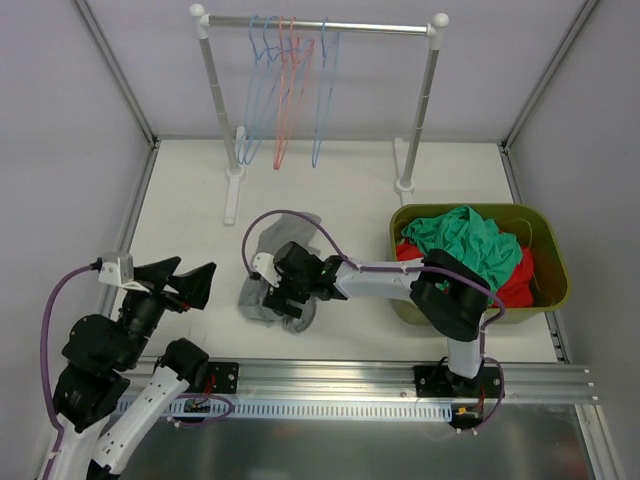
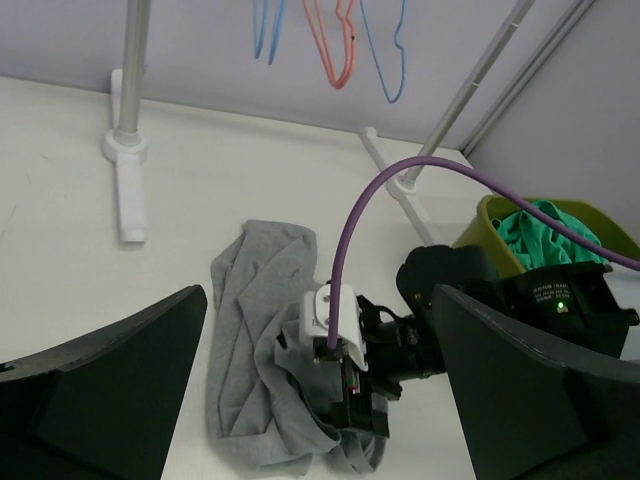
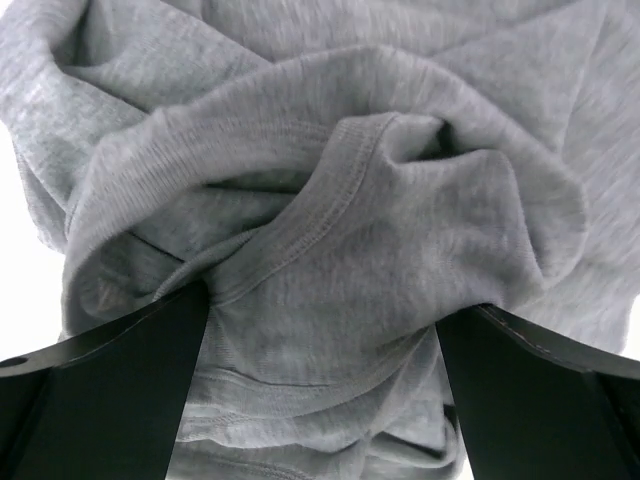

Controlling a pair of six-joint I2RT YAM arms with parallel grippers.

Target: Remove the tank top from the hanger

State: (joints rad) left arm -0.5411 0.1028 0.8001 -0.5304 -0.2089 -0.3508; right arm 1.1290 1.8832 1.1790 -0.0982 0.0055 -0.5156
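Observation:
The grey tank top [image 1: 262,300] lies crumpled on the white table, off any hanger; it also shows in the left wrist view [image 2: 250,330] and fills the right wrist view [image 3: 330,200]. My right gripper [image 1: 284,300] is pressed down onto the garment, its jaws spread wide with a bunched fold and a stitched hem between them [image 3: 325,380]. My left gripper [image 1: 185,280] is open and empty, raised at the table's left, looking down at the tank top and the right gripper [image 2: 315,390]. Several blue and red wire hangers [image 1: 290,90] hang bare on the rack.
The clothes rack [image 1: 320,25] stands at the back on two white feet. A green bin [image 1: 545,250] with green and red garments sits at the right. The right arm's purple cable [image 1: 300,215] arcs over the tank top.

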